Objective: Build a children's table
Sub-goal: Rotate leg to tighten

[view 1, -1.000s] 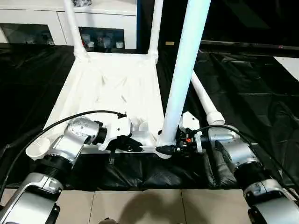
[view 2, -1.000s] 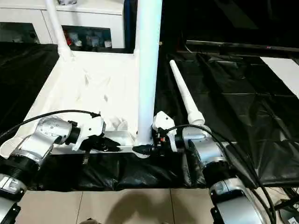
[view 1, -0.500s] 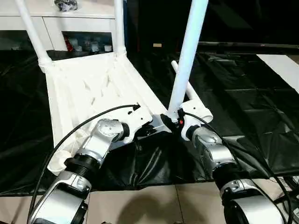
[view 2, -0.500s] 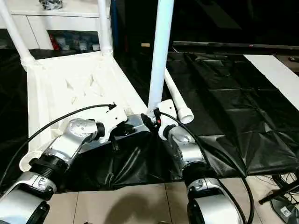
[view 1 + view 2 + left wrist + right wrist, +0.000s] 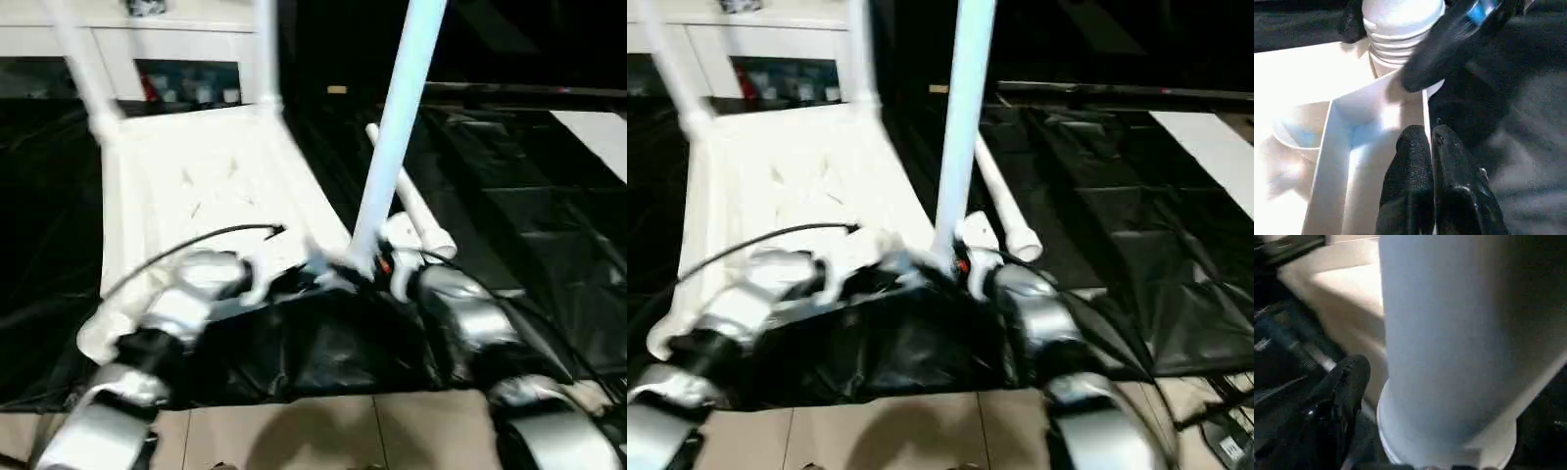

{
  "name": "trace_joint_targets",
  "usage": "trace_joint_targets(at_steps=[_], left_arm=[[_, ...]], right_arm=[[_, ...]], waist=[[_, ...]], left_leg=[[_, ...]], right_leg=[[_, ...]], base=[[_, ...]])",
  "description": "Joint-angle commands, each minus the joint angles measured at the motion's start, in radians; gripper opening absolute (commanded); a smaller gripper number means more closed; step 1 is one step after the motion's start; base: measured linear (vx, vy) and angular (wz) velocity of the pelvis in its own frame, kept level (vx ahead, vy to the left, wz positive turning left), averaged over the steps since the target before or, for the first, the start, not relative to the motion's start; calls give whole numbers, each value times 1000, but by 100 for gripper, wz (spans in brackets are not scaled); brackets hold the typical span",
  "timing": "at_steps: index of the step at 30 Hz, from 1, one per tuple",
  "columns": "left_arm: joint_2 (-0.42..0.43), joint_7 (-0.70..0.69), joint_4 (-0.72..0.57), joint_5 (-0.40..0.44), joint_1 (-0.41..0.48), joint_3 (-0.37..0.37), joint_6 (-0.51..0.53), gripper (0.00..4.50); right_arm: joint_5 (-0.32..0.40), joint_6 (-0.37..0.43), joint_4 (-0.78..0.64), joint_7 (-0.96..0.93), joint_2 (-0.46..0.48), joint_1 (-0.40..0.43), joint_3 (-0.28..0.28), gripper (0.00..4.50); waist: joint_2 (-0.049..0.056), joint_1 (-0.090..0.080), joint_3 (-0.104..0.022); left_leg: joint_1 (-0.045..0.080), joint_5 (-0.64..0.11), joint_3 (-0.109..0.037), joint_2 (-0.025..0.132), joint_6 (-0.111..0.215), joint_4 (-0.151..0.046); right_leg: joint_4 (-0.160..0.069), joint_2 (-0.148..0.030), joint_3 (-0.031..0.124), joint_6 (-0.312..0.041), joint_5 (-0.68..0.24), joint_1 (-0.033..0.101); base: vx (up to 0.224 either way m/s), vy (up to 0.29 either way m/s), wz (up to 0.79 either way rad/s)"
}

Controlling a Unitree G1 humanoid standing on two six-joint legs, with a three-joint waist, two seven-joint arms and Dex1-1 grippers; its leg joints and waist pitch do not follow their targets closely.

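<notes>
Three legs stand up in the table top (image 5: 206, 181).
Left gripper (image 5: 1431, 147) pinches the rim; right gripper (image 5: 1347, 382) looks open beside the near leg (image 5: 397, 127). Next, the last leg (image 5: 416, 206).

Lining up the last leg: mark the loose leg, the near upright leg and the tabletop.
loose leg (image 5: 416, 211), left eye view, mid-shaft.
near upright leg (image 5: 397, 127), left eye view, mid-shaft.
tabletop (image 5: 211, 181), left eye view, ribbed underside.

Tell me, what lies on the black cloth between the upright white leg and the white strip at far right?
In the left eye view: a loose white leg lying flat beside the upright leg, then bare black cloth.
</notes>
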Motion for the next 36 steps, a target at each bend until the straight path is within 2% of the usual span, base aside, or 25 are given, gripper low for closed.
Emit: trace_joint_targets(at_steps=[1, 6, 7, 10, 11, 15, 16, 20, 22, 24, 25, 27, 28, 29, 31, 32, 33, 34, 36], left_arm=[[2, -95, -10, -23, 4, -37, -31, 0], [34, -154, 10, -26, -8, -39, -55, 0], [49, -177, 17, -24, -13, -44, -65, 0], [66, -206, 19, -25, -18, -51, -75, 0], [66, -206, 19, -25, -18, -51, -75, 0], [72, -216, 34, -26, -28, -49, -86, 0], [71, -217, 36, -26, -29, -48, -87, 0], [64, -207, 35, -30, -27, -41, -77, 0], [50, -167, 32, -19, -24, -34, -36, 0], [20, -71, 50, 4, -30, -24, -1, 0], [-29, 41, 60, 19, -37, -11, 47, 0], [-64, 107, 69, 31, -43, -7, 78, 0], [-85, 141, 77, 39, -46, -10, 82, 0], [-121, 189, 88, 46, -51, -12, 97, 0], [-157, 223, 94, 50, -54, -17, 107, 0], [-173, 231, 94, 48, -55, -18, 117, 0], [-191, 239, 92, 45, -55, -20, 122, 0], [-200, 242, 91, 43, -56, -20, 125, 0], [-224, 247, 83, 42, -59, -26, 134, 0]], right_arm=[[8, 13, -58, 160, -24, 8, 59, 393], [9, 23, -73, 269, -58, 5, 95, 393], [7, 26, -73, 301, -65, -1, 108, 366], [-2, 15, -65, 317, -68, -10, 119, 366], [-2, 15, -65, 317, -68, -10, 119, 342], [-8, 13, -66, 322, -65, -7, 128, 323], [-6, 15, -69, 323, -65, -5, 128, 307], [5, 44, -91, 307, -57, 14, 118, 281], [-2, 75, -90, 240, -43, 27, 101, 275], [-9, 82, -66, 116, -8, 30, 69, 273], [-23, 72, -12, -63, 42, 18, 28, 272], [-21, 73, 30, -174, 76, 3, -3, 272], [-16, 80, 52, -230, 96, -6, -19, 272], [-12, 82, 81, -311, 128, -20, -37, 272], [-9, 82, 101, -367, 157, -30, -46, 272], [-9, 77, 105, -394, 172, -34, -50, 272], [-6, 76, 111, -427, 189, -41, -58, 272], [-5, 76, 115, -447, 198, -45, -64, 272], [-41, 38, 108, -480, 211, -48, -45, 272]], waist=[[8, 2, -62], [6, 15, -61], [5, 17, -61], [7, 18, -61], [7, 20, -61], [7, 25, -62], [7, 26, -62], [6, 30, -63], [7, 29, -61], [6, 26, -55], [5, 20, -50], [5, 16, -50], [4, 11, -49], [9, 2, -49], [6, -7, -49], [5, -9, -49], [8, -12, -49], [3, -13, -49], [8, -16, -51]], left_leg=[[0, -172, -1, 34, 83, -60], [2, -188, 1, 36, 68, -60], [2, -190, 0, 36, 63, -61], [3, -183, 0, 36, 58, -61], [4, -185, 0, 36, 56, -62], [4, -179, 0, 34, 50, -61], [4, -177, 0, 35, 50, -61], [4, -170, 0, 36, 48, -61], [4, -173, -1, 36, 43, -64], [7, -217, -2, 35, 31, -67], [14, -265, -6, 33, 1, -69], [17, -287, -10, 30, -15, -71], [14, -296, -12, 28, -16, -72], [10, -308, -15, 27, -17, -73], [14, -331, -16, 26, -13, -70], [13, -333, -15, 24, -7, -69], [16, -343, -14, 22, 0, -67], [16, -343, -13, 19, 9, -65], [11, -325, -13, 20, 16, -67]], right_leg=[[-68, -70, 60, -228, -142, 60], [-69, -72, 61, -219, -181, 58], [-70, -73, 61, -216, -192, 59], [-69, -73, 62, -215, -188, 57], [-69, -73, 62, -214, -190, 57], [-69, -73, 62, -208, -193, 57], [-68, -73, 62, -208, -189, 58], [-65, -72, 61, -211, -169, 58], [-66, -73, 62, -206, -180, 57], [-78, -75, 61, -188, -268, 53], [-91, -79, 61, -153, -396, 47], [-102, -82, 59, -122, -475, 46], [-103, -80, 57, -115, -486, 47], [-105, -78, 55, -104, -501, 47], [-112, -78, 52, -94, -520, 43], [-113, -77, 52, -92, -522, 43], [-117, -76, 53, -92, -527, 39], [-119, -75, 52, -89, -536, 38], [-118, -73, 52, -87, -521, 39]], base=[[0, 0, 0], [0, 0, 0], [0, 0, 0], [0, 0, 0], [0, 0, 0], [0, 0, 0], [0, 0, 0], [0, 0, 0], [0, 0, 0], [0, 0, 0], [0, 0, 0], [0, 0, 0], [0, 0, 0], [0, 0, 0], [0, 0, 0], [0, 0, 0], [0, 0, 0], [0, 0, 0], [0, 0, 0]])
